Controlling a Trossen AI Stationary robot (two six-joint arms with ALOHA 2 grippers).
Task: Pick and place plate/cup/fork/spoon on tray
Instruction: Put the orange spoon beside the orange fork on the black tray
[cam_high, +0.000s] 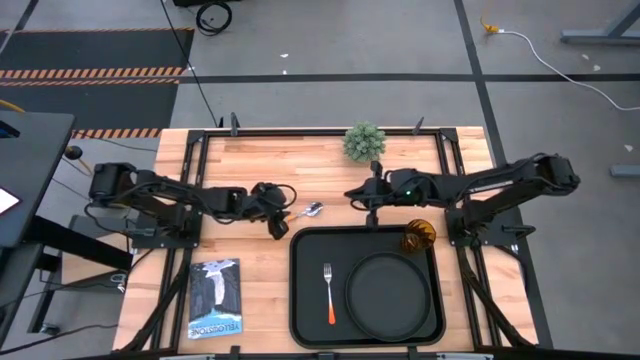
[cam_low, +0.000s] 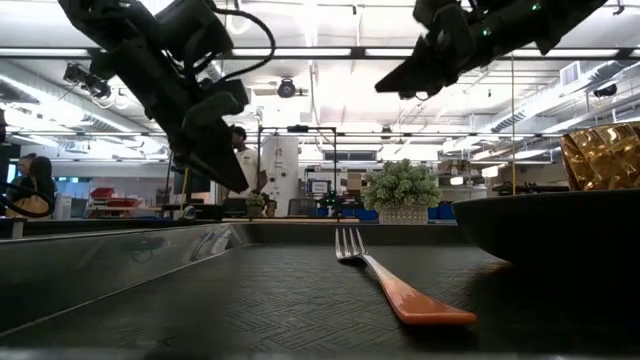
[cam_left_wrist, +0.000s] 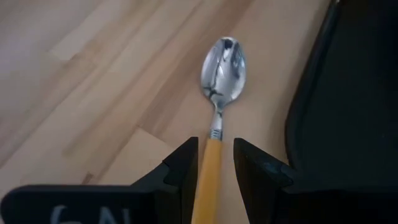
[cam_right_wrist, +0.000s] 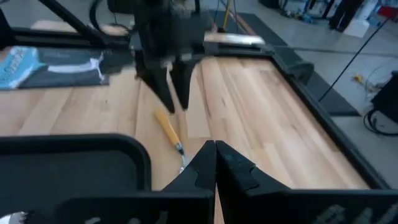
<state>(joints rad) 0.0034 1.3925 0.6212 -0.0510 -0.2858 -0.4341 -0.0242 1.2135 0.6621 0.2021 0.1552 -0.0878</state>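
Note:
The spoon (cam_left_wrist: 222, 68) lies flat on the wooden table just off the tray's far left corner, and also shows in the high view (cam_high: 311, 210). My left gripper (cam_left_wrist: 216, 146) is open, pointing down, with its fingers still above the spoon's orange handle (cam_left_wrist: 208, 177), not yet around it. The black tray (cam_high: 300, 300) holds the round plate (cam_high: 385, 292), the fork (cam_high: 328, 292) and the amber cup (cam_high: 418, 236). My right gripper (cam_high: 352, 194) is shut and empty above the table beyond the tray's far edge.
A small potted plant (cam_high: 365, 141) stands at the table's far edge. A blue-and-white booklet (cam_high: 215, 298) lies left of the tray. Black frame rails (cam_high: 200, 150) run along the table's sides. Bare wood lies between the tray and the plant.

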